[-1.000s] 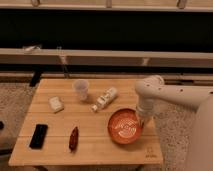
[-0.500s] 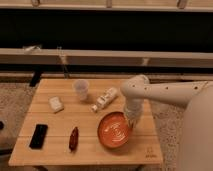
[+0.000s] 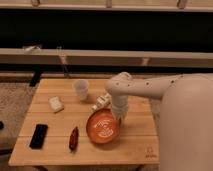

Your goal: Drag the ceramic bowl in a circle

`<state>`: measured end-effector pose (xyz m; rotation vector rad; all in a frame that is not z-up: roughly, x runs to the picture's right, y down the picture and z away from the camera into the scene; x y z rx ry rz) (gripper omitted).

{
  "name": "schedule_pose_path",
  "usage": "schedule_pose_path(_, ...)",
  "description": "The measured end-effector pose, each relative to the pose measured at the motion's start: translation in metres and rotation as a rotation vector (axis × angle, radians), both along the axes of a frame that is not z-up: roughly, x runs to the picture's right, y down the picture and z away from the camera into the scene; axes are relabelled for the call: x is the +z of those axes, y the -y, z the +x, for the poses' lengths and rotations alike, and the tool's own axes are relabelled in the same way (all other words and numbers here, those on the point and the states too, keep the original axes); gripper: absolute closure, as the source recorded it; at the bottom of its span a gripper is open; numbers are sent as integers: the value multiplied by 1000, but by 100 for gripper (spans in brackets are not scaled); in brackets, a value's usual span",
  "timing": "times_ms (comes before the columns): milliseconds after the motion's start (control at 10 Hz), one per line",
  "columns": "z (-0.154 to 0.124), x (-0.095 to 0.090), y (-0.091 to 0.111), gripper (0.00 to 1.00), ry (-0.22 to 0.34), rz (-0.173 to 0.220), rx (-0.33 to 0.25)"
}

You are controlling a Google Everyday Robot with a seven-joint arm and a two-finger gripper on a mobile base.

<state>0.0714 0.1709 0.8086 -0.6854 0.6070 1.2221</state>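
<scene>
Camera view: one view, looking down from the front onto a wooden desk [image 3: 137, 146], with a dark wall and a pale ledge behind it.
Ceramic bowl [image 3: 102, 127]: a wide, glossy orange-red bowl. It stands flat on the desk in the front middle part, a little right of the centre.
Pincer [image 3: 119, 118]: it is low at the far right rim of the ceramic bowl, under the white arm [image 3: 145, 87] that comes in from the right. It seems to touch the rim or to reach just inside it. It is shut, but I cannot tell whether it has a real hold of the rim.
Plastic cup [image 3: 81, 89]: upright at the back of the desk, well apart from the bowl.
White bottle [image 3: 101, 101]: it lies on its side just behind the bowl and is the nearest thing to it.
Dark red object [image 3: 74, 138]: long and thin, just beside the bowl on its left.
Black phone [image 3: 38, 136]: flat near the front left corner.
White block [image 3: 56, 104]: on the left side, apart from the bowl.
Progress: the pincer is at the bowl, so I judge that the dragging is in hand. This single moment does not show how much of the circle is made.
What is left: to lead the bowl round and close the loop. The bottle and the dark red object leave little room on those sides.
</scene>
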Motion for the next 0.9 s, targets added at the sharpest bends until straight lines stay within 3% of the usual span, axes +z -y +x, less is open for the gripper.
schedule_pose_path(300, 15, 24, 20, 100, -13, 28, -6)
schedule_pose_path(600, 61, 54, 37, 100, -88, 36, 31)
schedule_pose_path(900, 115, 66, 42, 100, -185, 44, 68)
